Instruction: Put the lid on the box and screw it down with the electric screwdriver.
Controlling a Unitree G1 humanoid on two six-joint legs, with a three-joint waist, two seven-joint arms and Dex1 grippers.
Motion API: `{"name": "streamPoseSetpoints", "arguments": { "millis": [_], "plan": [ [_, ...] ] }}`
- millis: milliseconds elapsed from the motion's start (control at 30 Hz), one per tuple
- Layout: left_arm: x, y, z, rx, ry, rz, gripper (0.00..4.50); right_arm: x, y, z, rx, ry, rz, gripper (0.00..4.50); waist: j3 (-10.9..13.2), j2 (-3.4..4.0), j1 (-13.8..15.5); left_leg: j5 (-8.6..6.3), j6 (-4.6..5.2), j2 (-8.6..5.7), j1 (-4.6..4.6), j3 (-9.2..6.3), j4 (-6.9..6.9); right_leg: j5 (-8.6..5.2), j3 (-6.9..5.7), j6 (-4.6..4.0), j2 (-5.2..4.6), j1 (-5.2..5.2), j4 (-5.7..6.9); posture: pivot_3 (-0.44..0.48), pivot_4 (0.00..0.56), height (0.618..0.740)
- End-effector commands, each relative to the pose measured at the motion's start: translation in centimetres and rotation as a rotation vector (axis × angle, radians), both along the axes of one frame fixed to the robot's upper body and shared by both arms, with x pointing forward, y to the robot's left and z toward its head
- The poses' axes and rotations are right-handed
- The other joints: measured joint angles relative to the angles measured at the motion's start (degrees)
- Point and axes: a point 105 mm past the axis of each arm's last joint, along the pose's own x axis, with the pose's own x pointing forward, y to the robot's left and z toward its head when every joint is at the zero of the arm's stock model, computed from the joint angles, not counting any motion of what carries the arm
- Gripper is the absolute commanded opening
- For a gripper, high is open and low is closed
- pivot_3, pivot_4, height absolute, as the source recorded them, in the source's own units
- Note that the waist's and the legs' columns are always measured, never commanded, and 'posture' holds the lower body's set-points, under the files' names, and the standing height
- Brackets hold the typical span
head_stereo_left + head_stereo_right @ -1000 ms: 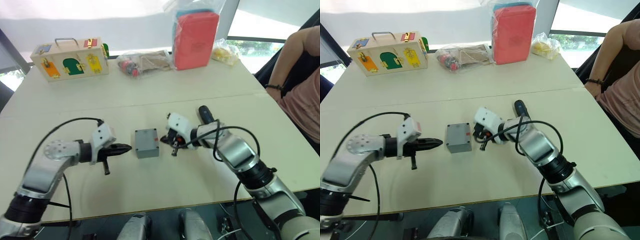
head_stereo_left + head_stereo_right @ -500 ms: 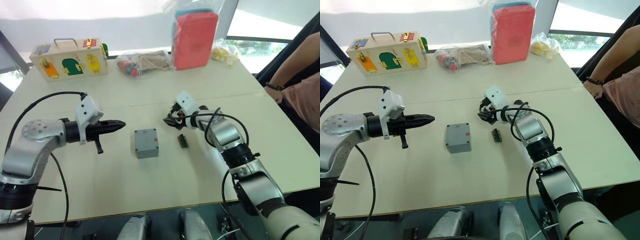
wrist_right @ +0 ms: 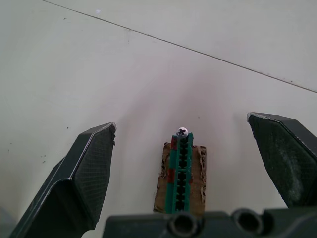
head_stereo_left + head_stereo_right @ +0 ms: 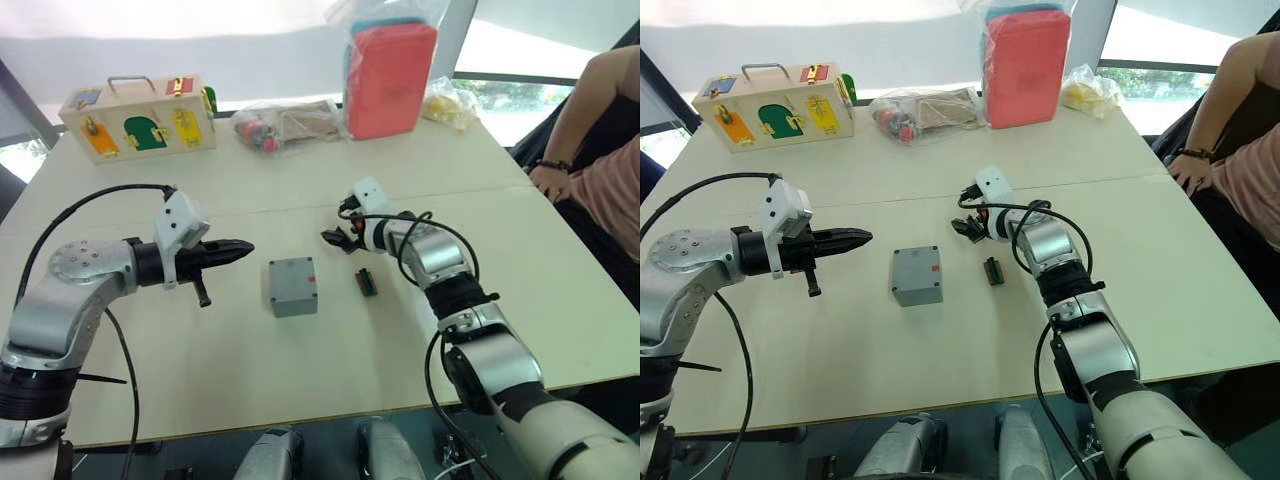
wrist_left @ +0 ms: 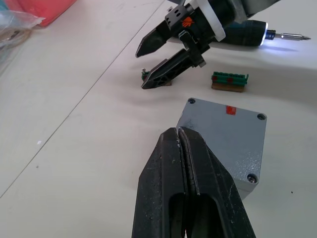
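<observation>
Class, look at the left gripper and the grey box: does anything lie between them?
Nothing visible does. Bare table separates the shut left gripper from the box; the green connector lies on the box's far side, near the open right gripper.

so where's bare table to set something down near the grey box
Free: the near table edge in front of the box, and the strip between the box and the left gripper. Crowded: the box's right, with the green connector and right gripper; also the far edge with the wooden box.

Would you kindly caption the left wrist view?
Shut left gripper above lidded box; open right gripper beyond.
</observation>
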Motion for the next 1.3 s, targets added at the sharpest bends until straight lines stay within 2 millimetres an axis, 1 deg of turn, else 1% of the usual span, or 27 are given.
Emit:
{"name": "streamPoseSetpoints", "arguments": {
  "millis": [33, 167, 233, 267, 300, 333, 433, 467, 500, 533, 600, 700, 900, 1300],
  "plan": [
    [-0.3, -0.4, 1.2, -0.004, -0.05, -0.018, 0.0, 0.4, 0.7, 2.2, 0.037, -0.06, 0.019, 4.45, 0.0, 0.0, -0.2, 0.0, 0.0, 0.0, 0.0, 0.0, 0.0, 0.0, 0.0, 0.0, 0.0, 0.0, 0.0, 0.0, 0.15, 0.74],
    [-0.3, -0.4, 1.2, -0.004, -0.05, -0.018, 0.0, 0.4, 0.8, 2.1, 0.04, -0.055, 0.021, 4.45, 0.0, 0.0, -0.8, 0.0, 0.0, 0.0, 0.0, 0.0, 0.0, 0.0, 0.0, 0.0, -0.01, 0.01, 0.0, 0.0, 0.15, 0.74],
    [-0.3, -0.4, 1.2, -0.004, -0.051, -0.018, 0.0, 0.4, 0.8, 2.0, 0.038, -0.053, 0.022, 4.04, 0.0, 0.0, -1.1, 0.0, 0.0, 0.0, 0.0, -0.01, -0.01, 0.0, 0.01, 0.0, -0.01, 0.01, -0.01, 0.0, 0.15, 0.74],
    [-0.3, -0.4, 1.2, -0.004, -0.051, -0.018, 0.0, 0.4, 0.9, 2.0, 0.037, -0.052, 0.024, 3.9, 0.0, 0.0, -1.1, 0.0, 0.0, 0.0, 0.0, -0.01, -0.01, 0.0, 0.02, 0.0, -0.01, 0.0, -0.01, 0.0, 0.15, 0.74],
    [-0.3, -0.4, 1.2, -0.004, -0.051, -0.018, 0.0, 0.4, 0.9, 1.9, 0.036, -0.051, 0.025, 3.6, 0.0, 0.0, -1.1, 0.0, 0.0, 0.0, 0.0, -0.01, -0.04, 0.0, 0.02, 0.0, -0.01, -0.01, -0.01, 0.0, 0.15, 0.74],
    [-0.3, -0.4, 1.2, -0.004, -0.052, -0.018, 0.0, 0.4, 0.9, 1.8, 0.031, -0.047, 0.026, 3.16, 0.0, 0.0, -1.1, 0.0, 0.0, 0.0, 0.0, -0.01, -0.05, 0.0, 0.02, 0.0, -0.01, -0.01, -0.01, 0.0, 0.15, 0.74],
    [-0.3, -0.5, 1.2, -0.006, -0.052, -0.02, 0.0, 0.3, 0.9, 1.5, 0.021, -0.04, 0.031, 2.1, 0.0, 0.0, -1.1, 0.0, 0.0, 0.0, 0.0, -0.01, -0.08, 0.0, 0.02, 0.0, 0.0, -0.03, -0.02, 0.0, 0.15, 0.74],
    [-0.3, -0.5, 1.2, -0.006, -0.051, -0.021, 0.0, 0.3, 1.0, 1.5, 0.022, -0.039, 0.032, 1.68, 0.0, 0.0, -1.1, 0.0, 0.0, 0.0, 0.0, -0.01, -0.09, 0.0, 0.02, 0.0, -0.01, -0.03, -0.02, 0.0, 0.15, 0.74],
    [-0.3, -0.5, 1.2, -0.006, -0.051, -0.022, 0.0, 0.3, 1.0, 1.5, 0.023, -0.039, 0.032, 1.4, 0.0, 0.0, -1.1, 0.0, 0.0, 0.0, 0.0, 0.0, -0.09, 0.0, 0.02, 0.0, -0.01, -0.03, -0.02, 0.0, 0.15, 0.74],
    [-0.3, -0.5, 1.2, -0.006, -0.051, -0.022, 0.0, 0.3, 1.0, 1.5, 0.027, -0.037, 0.034, 0.86, 0.0, 0.0, -1.1, 0.0, 0.0, 0.0, 0.0, 0.0, -0.09, 0.0, 0.02, 0.0, -0.01, -0.03, -0.02, 0.0, 0.15, 0.74],
    [-0.4, -0.6, 1.1, -0.007, -0.051, -0.023, 0.0, 0.2, 1.1, 1.5, 0.029, -0.035, 0.039, 0.11, 0.0, 0.0, -1.1, 0.0, 0.0, 0.0, 0.0, 0.0, -0.09, 0.0, 0.02, 0.0, -0.01, -0.03, -0.02, 0.0, 0.15, 0.74],
    [-0.4, -0.6, 1.1, -0.009, -0.048, -0.024, 0.0, 0.1, 1.5, 1.6, 0.033, -0.034, 0.054, 0.11, 0.0, 0.0, -1.1, 0.0, 0.0, 0.0, 0.0, 0.0, -0.09, 0.0, 0.02, 0.0, -0.01, -0.02, -0.02, 0.0, 0.15, 0.74],
    [-0.4, -0.7, 1.1, -0.012, -0.047, -0.022, 0.0, 0.2, 1.5, 1.5, 0.023, -0.034, 0.055, 0.11, 0.0, 0.0, -1.1, 0.0, 0.0, 0.0, 0.0, 0.0, -0.08, 0.0, 0.03, 0.0, -0.01, -0.03, -0.02, 0.0, 0.15, 0.74],
    [-0.4, -0.7, 0.9, -0.013, -0.043, -0.02, 0.0, 0.1, 1.7, 2.8, 0.033, -0.051, 0.065, 0.11, 0.0, 0.0, -1.1, 0.0, -0.01, 0.0, 0.0, 0.0, -0.08, 0.0, 0.02, 0.0, -0.01, -0.03, -0.02, 0.0, 0.15, 0.74]
  ]
}}
